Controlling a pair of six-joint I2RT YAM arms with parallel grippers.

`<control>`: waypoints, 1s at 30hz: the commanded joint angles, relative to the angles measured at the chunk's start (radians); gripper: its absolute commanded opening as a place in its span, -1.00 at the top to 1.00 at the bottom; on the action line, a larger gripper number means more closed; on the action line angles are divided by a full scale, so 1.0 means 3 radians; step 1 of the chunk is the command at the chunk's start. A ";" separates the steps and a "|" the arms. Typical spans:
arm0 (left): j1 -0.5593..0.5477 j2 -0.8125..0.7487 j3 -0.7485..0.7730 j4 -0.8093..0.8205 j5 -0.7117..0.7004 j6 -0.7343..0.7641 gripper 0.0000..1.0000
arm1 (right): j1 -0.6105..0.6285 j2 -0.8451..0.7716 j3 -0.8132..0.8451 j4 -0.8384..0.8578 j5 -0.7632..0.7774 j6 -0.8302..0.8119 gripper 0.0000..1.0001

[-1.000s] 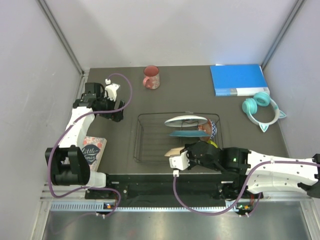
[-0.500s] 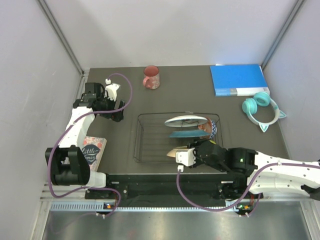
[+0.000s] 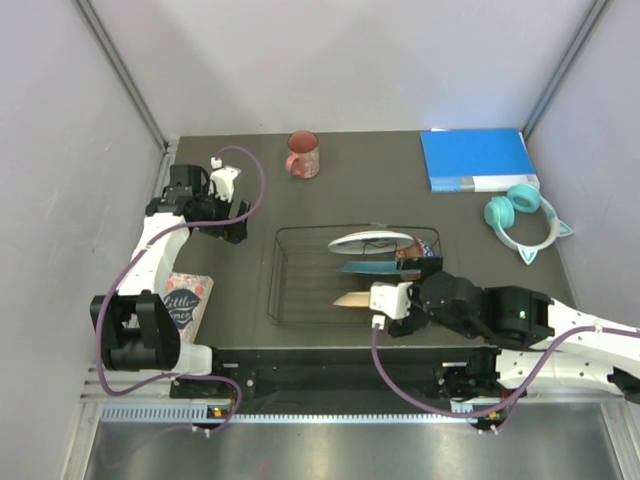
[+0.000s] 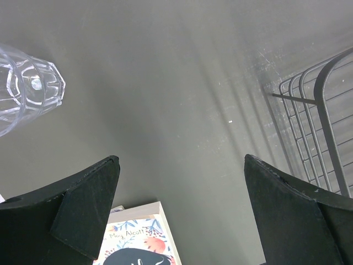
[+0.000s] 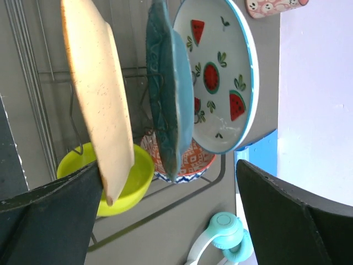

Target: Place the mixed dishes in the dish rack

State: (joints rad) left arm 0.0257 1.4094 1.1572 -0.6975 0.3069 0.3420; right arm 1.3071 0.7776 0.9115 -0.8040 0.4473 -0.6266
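Note:
The black wire dish rack (image 3: 276, 275) holds three plates on edge: the white plate with watermelon marks (image 3: 370, 241) (image 5: 218, 83), the teal plate (image 3: 372, 267) (image 5: 168, 88) and the cream plate (image 3: 352, 299) (image 5: 96, 94). The lime-green bowl (image 5: 129, 182) and the patterned bowl (image 3: 420, 252) (image 5: 187, 160) sit at the rack's right end. My right gripper (image 3: 400, 303) (image 5: 169, 165) is open at the rack's near right corner, with the cream plate's edge beside one finger (image 5: 55, 215). The pink-red mug (image 3: 302, 155) stands at the back. My left gripper (image 3: 232, 225) (image 4: 181, 160) hangs open over bare table, a clear glass (image 4: 25, 88) to its left.
A blue binder (image 3: 475, 158) and teal cat-ear headphones (image 3: 525, 215) (image 5: 220, 237) lie at the back right. A floral book (image 3: 185, 300) (image 4: 140, 237) lies near the left arm's base. The rack's corner wires (image 4: 320, 110) show right of the left gripper.
My right gripper has opened and let go of the cream plate, which now stands in the rack's near slot, and the arm has shifted right. The left arm has not moved.

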 commanded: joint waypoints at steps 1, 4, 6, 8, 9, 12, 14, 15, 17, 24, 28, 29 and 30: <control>0.0011 -0.0024 0.0233 0.0029 0.0097 -0.0035 -0.98 | 0.0030 -0.0097 0.0341 -0.0132 0.0053 0.0140 -0.99; 0.0016 -0.0029 0.0391 -0.0022 0.0138 -0.0097 -0.98 | 0.0030 -0.0087 0.0550 -0.0132 -0.0018 0.0186 -0.99; 0.0011 -0.0024 0.0509 -0.0057 0.0138 -0.0122 -0.98 | 0.0035 -0.0071 0.0622 -0.0117 -0.0018 0.0186 -0.99; 0.0011 -0.0024 0.0555 -0.0078 0.0138 -0.0127 -0.98 | 0.0045 -0.0046 0.0684 -0.0127 -0.0044 0.0181 -0.99; 0.0016 -0.0024 0.0586 -0.0083 0.0138 -0.0143 -0.98 | 0.0045 -0.0036 0.0699 -0.0143 -0.0054 0.0176 -0.99; 0.0016 -0.0035 0.0586 -0.0073 0.0128 -0.0148 -0.98 | 0.0071 0.0000 0.0694 -0.0224 -0.0105 0.0207 -0.99; 0.0016 -0.0045 0.0581 -0.0063 0.0102 -0.0133 -0.98 | 0.0076 -0.0005 0.0689 -0.0230 -0.0090 0.0263 -0.99; 0.0011 -0.0040 0.0581 -0.0058 0.0097 -0.0138 -0.98 | 0.0071 -0.0025 0.0689 -0.0199 -0.0060 0.0283 -1.00; 0.0016 -0.0024 0.0581 -0.0002 0.0102 -0.0158 -0.98 | 0.0071 -0.0046 0.0684 -0.0006 0.0027 0.0324 -0.99; -0.0019 0.0440 0.0917 0.0387 0.0347 -0.0658 -0.98 | 0.0005 0.0306 0.0928 0.0853 0.0682 0.0687 -1.00; -0.0217 0.1149 0.1495 0.0530 0.0215 -0.0945 -0.98 | -0.0439 0.0705 0.1179 0.0982 0.0271 0.1319 -0.99; -0.0274 0.1278 0.1648 0.0525 0.0169 -0.0951 -0.98 | -0.0567 0.0787 0.1231 0.0992 0.0167 0.1448 -0.99; -0.0336 0.1406 0.1963 0.0515 0.0118 -0.0910 -0.98 | -0.0831 0.0935 0.1282 0.1043 0.0115 0.1581 -1.00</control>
State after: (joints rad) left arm -0.0044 1.7004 1.5402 -0.6315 0.3687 0.1402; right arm 1.2270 0.9493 1.2140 -0.6121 0.5571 -0.3687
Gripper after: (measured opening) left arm 0.990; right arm 0.996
